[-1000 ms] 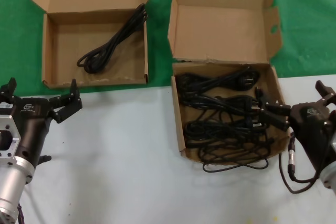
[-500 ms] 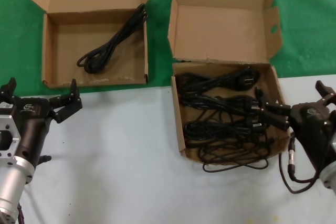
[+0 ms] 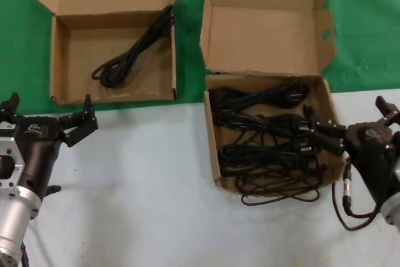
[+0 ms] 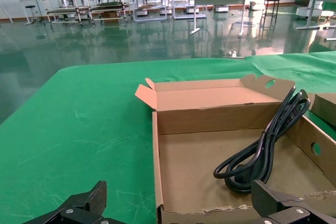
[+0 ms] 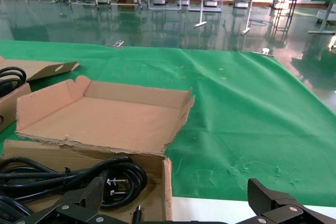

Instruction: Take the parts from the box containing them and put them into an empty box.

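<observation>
One cord already lies coiled in the empty box (image 3: 112, 60), so the transfer is only just begun — the rest are left. The right gripper (image 3: 353, 130) hovers with jaws spread and nothing held at the outer edge of the box containing them (image 3: 215, 154), beside the tangled parts (image 3: 269, 139) that fill its tray. One loop spills over the near wall onto the white tabletop (image 3: 156, 186), and the overlapping cords look likely to drag each other when one is lifted. The left gripper (image 3: 49, 115) waits open and unladen over the tabletop, just short of the other box's near wall. Both lids lie folded back behind on the green cloth (image 3: 369, 23), out of the way.
</observation>
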You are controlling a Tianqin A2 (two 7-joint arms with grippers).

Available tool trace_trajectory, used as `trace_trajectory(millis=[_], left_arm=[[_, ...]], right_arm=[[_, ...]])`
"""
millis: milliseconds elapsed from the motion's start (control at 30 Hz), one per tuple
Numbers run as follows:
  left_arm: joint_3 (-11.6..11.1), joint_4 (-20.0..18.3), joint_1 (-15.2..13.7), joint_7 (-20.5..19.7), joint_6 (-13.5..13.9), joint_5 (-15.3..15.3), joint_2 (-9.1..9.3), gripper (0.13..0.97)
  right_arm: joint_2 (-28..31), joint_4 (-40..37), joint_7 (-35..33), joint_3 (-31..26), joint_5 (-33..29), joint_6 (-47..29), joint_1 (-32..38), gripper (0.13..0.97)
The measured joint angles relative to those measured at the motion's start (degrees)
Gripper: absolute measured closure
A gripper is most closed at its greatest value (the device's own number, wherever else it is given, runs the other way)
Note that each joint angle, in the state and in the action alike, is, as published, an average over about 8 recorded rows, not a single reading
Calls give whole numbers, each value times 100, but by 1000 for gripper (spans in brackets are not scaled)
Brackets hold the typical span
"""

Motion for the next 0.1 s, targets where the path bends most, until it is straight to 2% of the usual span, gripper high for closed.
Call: trace_trajectory(millis=[100], left_arm=[[0,0,0,0,0,0,0,132]], right_arm=[[0,0,0,0,0,0,0,129]])
